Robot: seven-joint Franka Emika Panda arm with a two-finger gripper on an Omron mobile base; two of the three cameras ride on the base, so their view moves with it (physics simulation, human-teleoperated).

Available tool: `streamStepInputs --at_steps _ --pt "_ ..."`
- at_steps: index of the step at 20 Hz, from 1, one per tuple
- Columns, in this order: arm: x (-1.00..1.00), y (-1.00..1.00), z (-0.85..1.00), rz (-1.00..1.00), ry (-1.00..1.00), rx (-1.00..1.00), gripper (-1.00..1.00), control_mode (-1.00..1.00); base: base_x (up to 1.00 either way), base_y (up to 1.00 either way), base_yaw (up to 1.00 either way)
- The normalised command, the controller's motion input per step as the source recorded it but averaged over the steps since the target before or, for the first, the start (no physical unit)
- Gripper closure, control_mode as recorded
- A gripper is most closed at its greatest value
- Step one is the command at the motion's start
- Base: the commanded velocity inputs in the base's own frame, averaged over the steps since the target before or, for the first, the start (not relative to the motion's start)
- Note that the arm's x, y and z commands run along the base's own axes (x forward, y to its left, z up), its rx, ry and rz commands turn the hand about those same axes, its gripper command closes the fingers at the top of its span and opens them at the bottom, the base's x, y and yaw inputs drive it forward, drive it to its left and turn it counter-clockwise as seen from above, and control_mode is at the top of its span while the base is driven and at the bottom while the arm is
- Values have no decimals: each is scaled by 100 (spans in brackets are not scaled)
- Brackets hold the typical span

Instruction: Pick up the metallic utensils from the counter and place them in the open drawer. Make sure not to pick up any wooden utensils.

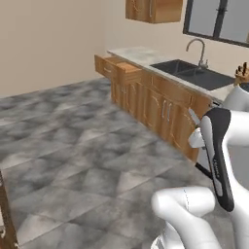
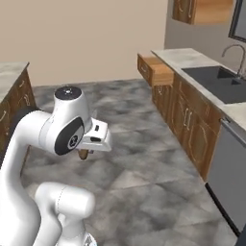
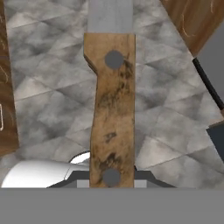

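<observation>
My gripper is shut on a knife that runs up the middle of the hand view, showing a worn brown handle with two grey rivets and a grey blade at the top. In the left base view the knife's blade sticks up from the hand, above the floor and near the cabinets. From the right base view, the brown handle hangs under the hand. The open drawer juts from the far end of the counter, well ahead of me.
A dark sink with a curved faucet sits in the counter, and a knife block stands on the near side of it. A grey dishwasher front is at the near right. Another wooden cabinet stands at the left. Grey tiled floor lies between.
</observation>
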Motion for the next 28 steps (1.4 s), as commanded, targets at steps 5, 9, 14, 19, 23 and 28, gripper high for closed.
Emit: streamStepInputs --at_steps 5,9,14,19,23,28 --pt "0 0 0 0 0 0 100 100 100 -86 41" --pt "0 0 0 0 0 0 100 100 100 -100 34" --pt "0 0 0 0 0 0 100 100 100 -85 28" --pt "0 0 0 0 0 0 100 100 100 -80 20" --pt "0 0 0 0 0 0 100 100 100 -67 6" --pt "0 0 0 0 0 0 100 100 100 -12 0"
